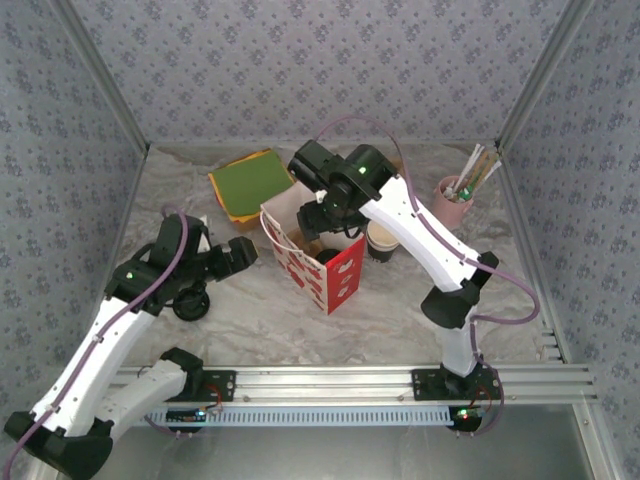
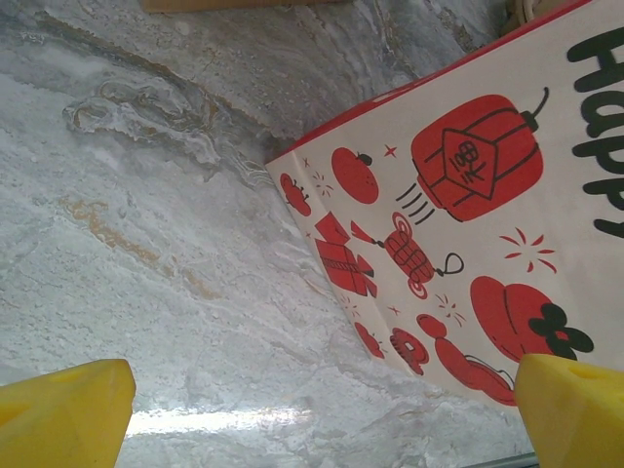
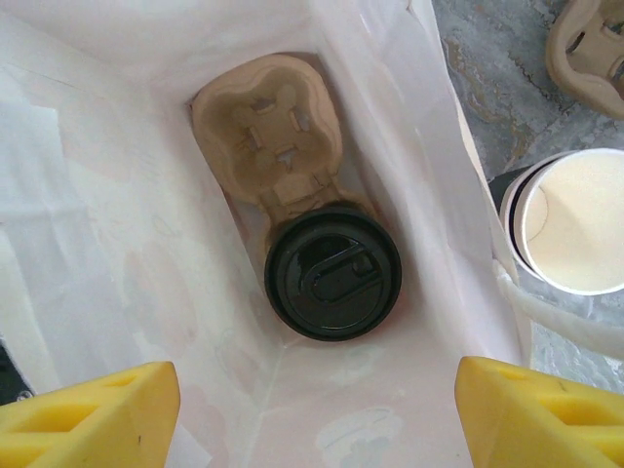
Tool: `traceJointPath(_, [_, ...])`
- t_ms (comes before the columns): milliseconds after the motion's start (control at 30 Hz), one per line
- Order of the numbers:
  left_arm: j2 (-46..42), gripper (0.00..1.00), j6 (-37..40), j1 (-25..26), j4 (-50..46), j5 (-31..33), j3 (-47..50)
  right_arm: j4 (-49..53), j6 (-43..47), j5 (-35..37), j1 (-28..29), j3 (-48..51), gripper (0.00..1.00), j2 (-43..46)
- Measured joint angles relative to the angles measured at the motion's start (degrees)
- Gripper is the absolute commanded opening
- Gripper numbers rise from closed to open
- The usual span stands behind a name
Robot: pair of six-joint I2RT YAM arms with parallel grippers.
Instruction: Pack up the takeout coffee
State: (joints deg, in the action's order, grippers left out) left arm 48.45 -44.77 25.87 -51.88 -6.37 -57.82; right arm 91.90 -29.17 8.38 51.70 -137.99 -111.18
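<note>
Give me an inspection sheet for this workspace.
Surface: marbled tabletop, no spills seen.
Job's things: lidless coffee cup stands outside the paper bag, beside it; a black-lidded cup sits in a pulp carrier inside.
Clutter: pink cup of sticks, coloured sheets, small black object.
Grippers: right gripper open above the bag's mouth; left gripper open beside the bag.
Cables: purple cables along both arms, no snag seen.
Surroundings: patterned walls, metal rail at the near edge.

Bag (image 2: 458,214) shows red lanterns on white; cup (image 3: 570,219) is dark-sleeved, white-rimmed.
</note>
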Motion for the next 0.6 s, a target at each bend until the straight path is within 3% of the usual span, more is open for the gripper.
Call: traceJointPath(600, [1.18,1.0,0.83,0.0,-1.16,0.28,-2.05,0.0,0.0,1.29,0.09,0.72,0.78,4.63])
